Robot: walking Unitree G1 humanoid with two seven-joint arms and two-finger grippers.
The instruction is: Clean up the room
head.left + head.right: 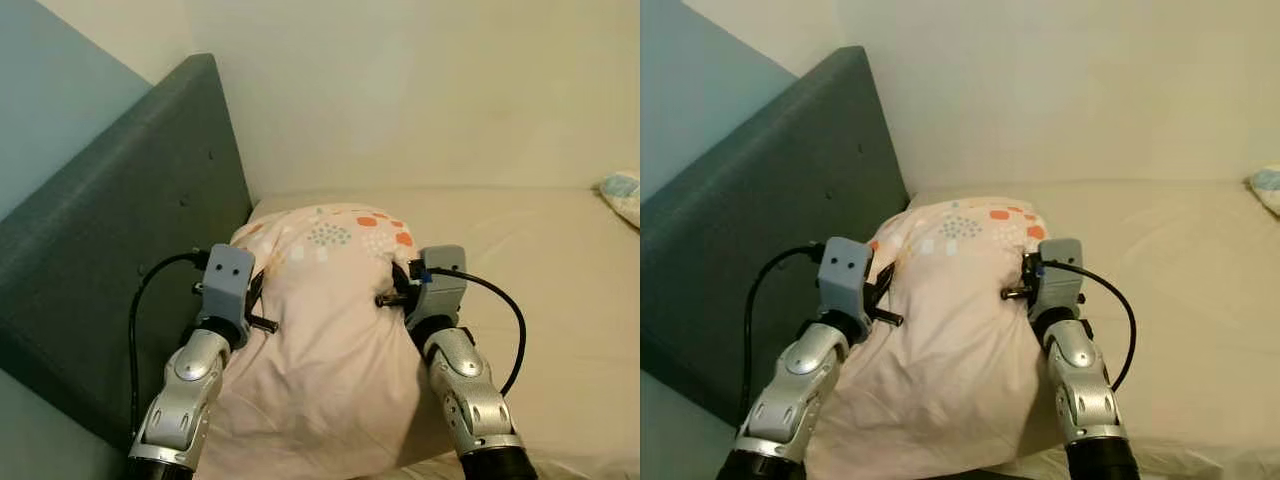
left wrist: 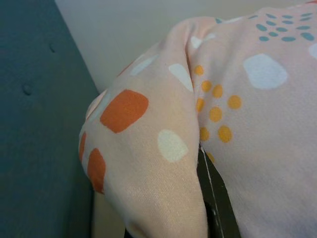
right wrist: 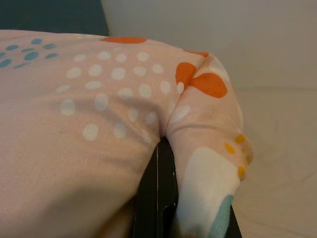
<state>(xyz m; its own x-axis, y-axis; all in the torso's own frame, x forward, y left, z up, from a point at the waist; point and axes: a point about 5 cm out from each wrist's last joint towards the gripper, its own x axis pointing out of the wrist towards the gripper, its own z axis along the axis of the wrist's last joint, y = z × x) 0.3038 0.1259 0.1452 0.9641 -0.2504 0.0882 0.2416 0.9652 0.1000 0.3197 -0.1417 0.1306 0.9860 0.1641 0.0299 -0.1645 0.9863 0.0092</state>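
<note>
Right, I have the pillow (image 1: 325,330) pinched at both sides: left gripper (image 1: 252,300) clamps fabric at nine o'clock, right gripper (image 1: 398,290) at three. It hangs over the bed (image 1: 560,260), near the headboard (image 1: 120,250). Next I judge: lower it flat, then release.

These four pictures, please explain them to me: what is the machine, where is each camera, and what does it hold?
A humanoid robot with two silver arms is working at a bed. Two pictures come from its head, looking down; two come from cameras on its wrists, looking along the fingers. The left gripper and the right gripper each pinch a side of a pink pillow with coloured spots. The pillow rests on the beige mattress, beside a dark grey headboard. In the wrist pictures the fabric bunches over the black fingers.
</note>
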